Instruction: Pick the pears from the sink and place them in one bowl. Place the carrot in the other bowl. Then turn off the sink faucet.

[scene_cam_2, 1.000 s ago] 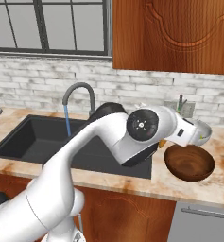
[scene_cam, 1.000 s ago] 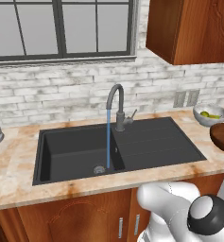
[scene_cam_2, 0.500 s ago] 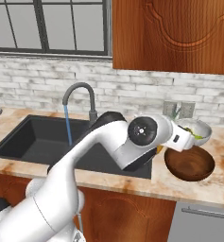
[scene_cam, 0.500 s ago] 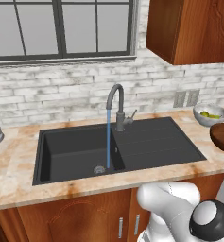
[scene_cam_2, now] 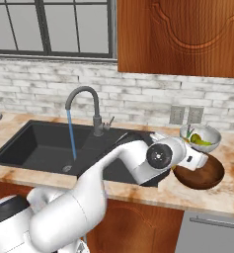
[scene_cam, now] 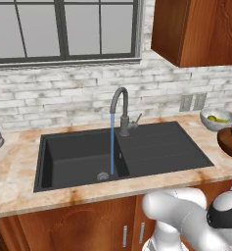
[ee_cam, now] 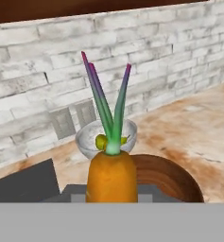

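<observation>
My gripper (scene_cam_2: 201,159) is shut on the orange carrot (ee_cam: 111,176), whose green top (scene_cam_2: 189,131) points up. It hangs at the left rim of the dark brown bowl (scene_cam_2: 203,176), just above it. Behind stands the pale grey bowl (scene_cam_2: 210,133) with the yellow-green pears (scene_cam_2: 200,142) in it. In the hand view the grey bowl (ee_cam: 85,142) and pears (ee_cam: 101,141) sit beyond the carrot, the brown bowl (ee_cam: 172,178) to its right. Water runs from the grey gooseneck faucet (scene_cam: 121,105) into the black sink (scene_cam: 78,157).
The steel drain (scene_cam: 103,175) lies under the stream. A wall outlet (scene_cam_2: 186,114) sits behind the bowls, and a wooden cabinet (scene_cam_2: 177,34) hangs above them. My arm's elbow (scene_cam_2: 160,155) reaches over the drainboard wing (scene_cam: 161,147).
The hand with the carrot has moved down and a little right, toward the brown bowl's rim. The water keeps running.
</observation>
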